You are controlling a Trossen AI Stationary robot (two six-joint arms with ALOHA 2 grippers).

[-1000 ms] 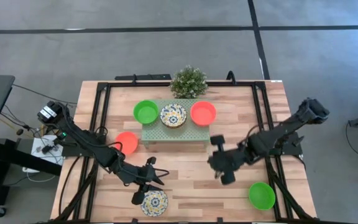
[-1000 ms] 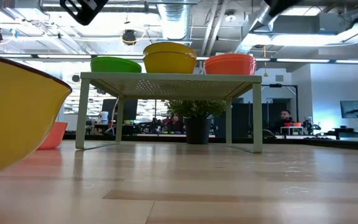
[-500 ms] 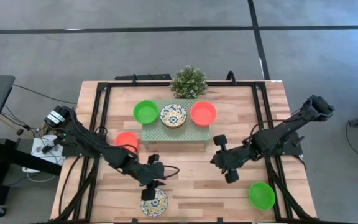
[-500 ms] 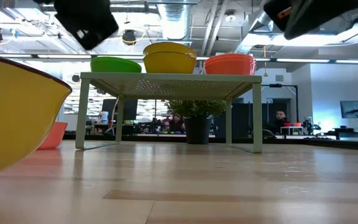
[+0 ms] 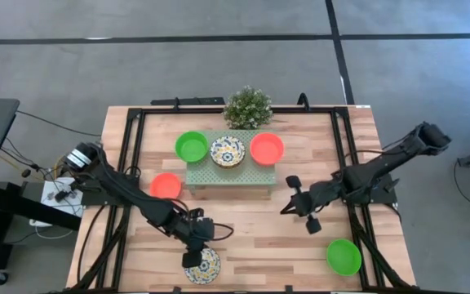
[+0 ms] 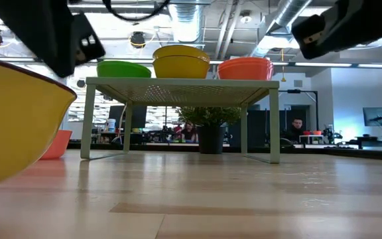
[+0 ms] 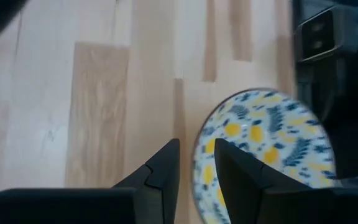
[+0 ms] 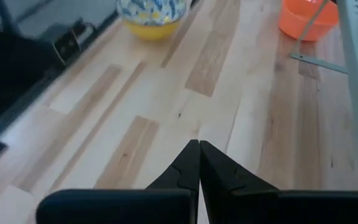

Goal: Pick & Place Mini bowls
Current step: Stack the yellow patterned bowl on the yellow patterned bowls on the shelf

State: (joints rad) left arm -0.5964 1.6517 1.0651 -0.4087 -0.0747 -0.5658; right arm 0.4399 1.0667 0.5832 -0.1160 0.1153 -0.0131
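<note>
Tabletop: left end effector (image 7: 196,163) straddles patterned bowl's (image 7: 267,149) rim.

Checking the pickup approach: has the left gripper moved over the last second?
Yes. The left gripper moved down toward the patterned bowl, fingers straddling its rim.

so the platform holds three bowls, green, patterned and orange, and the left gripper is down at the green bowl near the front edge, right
Not quite. The platform does hold those three, but the high view shows the left gripper at the patterned bowl near the front edge. The green bowl on the table sits apart, on the right arm's side.
</note>
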